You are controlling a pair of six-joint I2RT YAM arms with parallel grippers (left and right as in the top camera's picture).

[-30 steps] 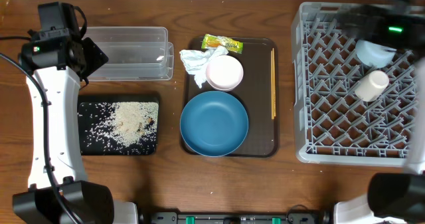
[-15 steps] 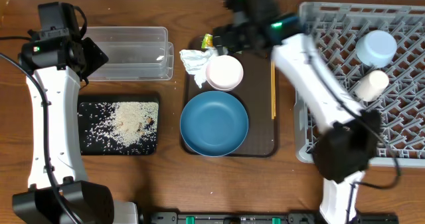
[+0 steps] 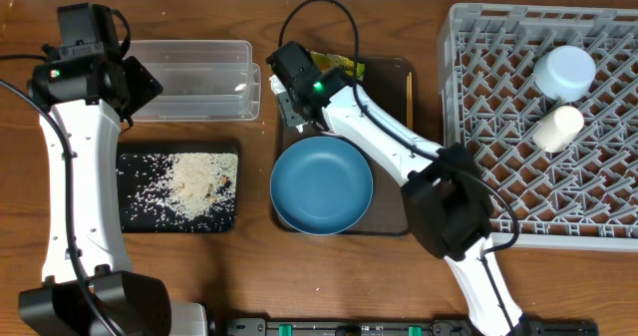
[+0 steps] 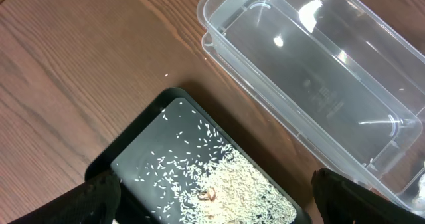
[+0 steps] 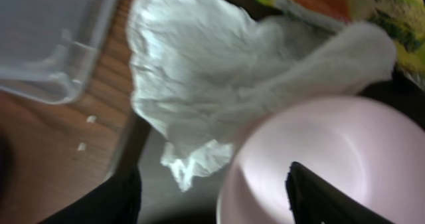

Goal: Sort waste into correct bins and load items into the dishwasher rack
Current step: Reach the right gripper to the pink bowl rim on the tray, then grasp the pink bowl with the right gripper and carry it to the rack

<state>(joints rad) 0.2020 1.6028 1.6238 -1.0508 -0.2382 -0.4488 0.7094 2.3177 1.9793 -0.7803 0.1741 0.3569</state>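
My right gripper is open and low over the brown tray's upper-left corner. Its fingers straddle the rim of the pale pink bowl and the lower edge of the crumpled white napkin. The yellow-green wrapper lies just behind the napkin. The dark-blue dish and the chopsticks lie on the tray. The light-blue bowl and cream cup sit in the grey rack. My left gripper is open above the black tray of rice, beside the clear tub.
The brown serving tray sits between the bins and the rack. My right arm crosses it diagonally and hides the pink bowl and napkin from overhead. A few rice grains lie on the wood by the tub's corner.
My right arm has swung from the rack across to the brown tray's upper-left and come down over the napkin and pink bowl. The left arm has not moved.
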